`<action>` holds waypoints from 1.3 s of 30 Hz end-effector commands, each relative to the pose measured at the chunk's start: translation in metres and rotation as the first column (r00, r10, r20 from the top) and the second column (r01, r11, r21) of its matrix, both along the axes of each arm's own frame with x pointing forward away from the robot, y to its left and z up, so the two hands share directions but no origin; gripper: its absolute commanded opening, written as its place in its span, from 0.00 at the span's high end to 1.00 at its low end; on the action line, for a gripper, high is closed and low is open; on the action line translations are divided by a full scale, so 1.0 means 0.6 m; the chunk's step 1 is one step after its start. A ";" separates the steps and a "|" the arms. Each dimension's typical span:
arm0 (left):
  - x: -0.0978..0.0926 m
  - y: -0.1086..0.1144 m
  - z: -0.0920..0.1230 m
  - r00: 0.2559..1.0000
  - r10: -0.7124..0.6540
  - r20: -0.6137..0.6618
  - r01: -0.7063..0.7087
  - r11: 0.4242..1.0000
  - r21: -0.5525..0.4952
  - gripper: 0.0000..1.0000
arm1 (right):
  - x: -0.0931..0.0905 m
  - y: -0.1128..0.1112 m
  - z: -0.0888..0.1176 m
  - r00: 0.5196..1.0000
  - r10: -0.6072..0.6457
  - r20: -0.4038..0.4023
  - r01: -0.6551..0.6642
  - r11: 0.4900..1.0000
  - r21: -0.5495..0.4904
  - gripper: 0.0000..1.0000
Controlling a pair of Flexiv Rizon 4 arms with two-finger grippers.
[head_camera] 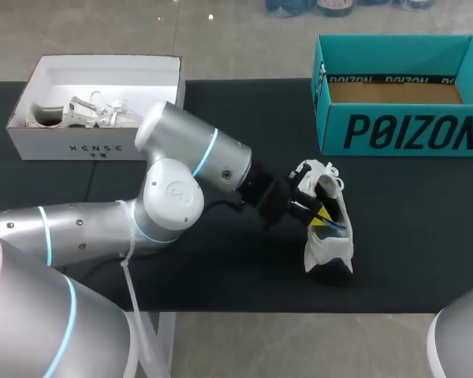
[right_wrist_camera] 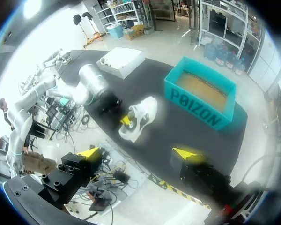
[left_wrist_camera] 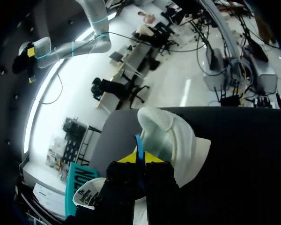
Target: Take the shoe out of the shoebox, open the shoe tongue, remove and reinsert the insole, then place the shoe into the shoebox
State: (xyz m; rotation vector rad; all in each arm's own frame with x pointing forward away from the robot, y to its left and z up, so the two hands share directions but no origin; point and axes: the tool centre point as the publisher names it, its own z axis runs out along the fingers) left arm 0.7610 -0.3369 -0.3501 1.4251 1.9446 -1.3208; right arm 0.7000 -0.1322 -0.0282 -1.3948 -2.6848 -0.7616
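A white shoe (head_camera: 329,220) lies on the black table (head_camera: 410,236) in front of the teal shoebox (head_camera: 402,94), its opening turned toward my left arm. My left gripper (head_camera: 318,218) has its yellow tips inside that opening. Seen from the left wrist, the left gripper (left_wrist_camera: 140,158) is shut on the thin blue edge of the insole (left_wrist_camera: 138,142), which sticks up out of the shoe (left_wrist_camera: 175,140). My right gripper (right_wrist_camera: 138,153) hangs open high above the table's near edge, well away from the shoe (right_wrist_camera: 141,116) and holding nothing.
The teal shoebox (right_wrist_camera: 201,96) stands open at the back right. A white shoebox (head_camera: 94,106) at the back left holds another pale shoe (head_camera: 79,114). My left arm (head_camera: 181,181) crosses the table's middle. Part of my right arm (head_camera: 465,339) shows at the near right corner.
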 end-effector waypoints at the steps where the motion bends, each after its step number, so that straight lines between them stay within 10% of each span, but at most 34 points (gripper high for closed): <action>1: -0.017 -0.015 -0.008 1.000 -0.017 -0.024 0.017 1.000 0.001 1.00 | 0.005 0.000 0.002 1.000 0.002 -0.006 -0.002 1.000 -0.002 0.00; 9: -0.048 0.010 -0.004 0.999 -0.016 -0.052 0.017 1.000 0.026 0.97 | 0.005 0.000 0.002 1.000 0.002 -0.006 -0.002 1.000 -0.002 0.00; 13: -0.044 0.031 0.005 0.999 0.010 -0.047 -0.008 0.999 0.044 0.00 | 0.005 0.000 0.002 1.000 0.002 -0.006 -0.002 1.000 -0.002 0.00; 25: -0.017 0.055 0.063 0.999 0.034 -0.004 -0.034 0.999 0.043 0.00 | 0.005 0.000 0.002 1.000 0.002 -0.006 -0.002 1.000 -0.002 0.00; 39: -0.032 0.076 0.090 0.970 -0.230 -0.081 0.240 0.840 0.487 0.00 | 0.005 0.000 0.002 1.000 0.002 -0.006 -0.002 1.000 -0.002 0.00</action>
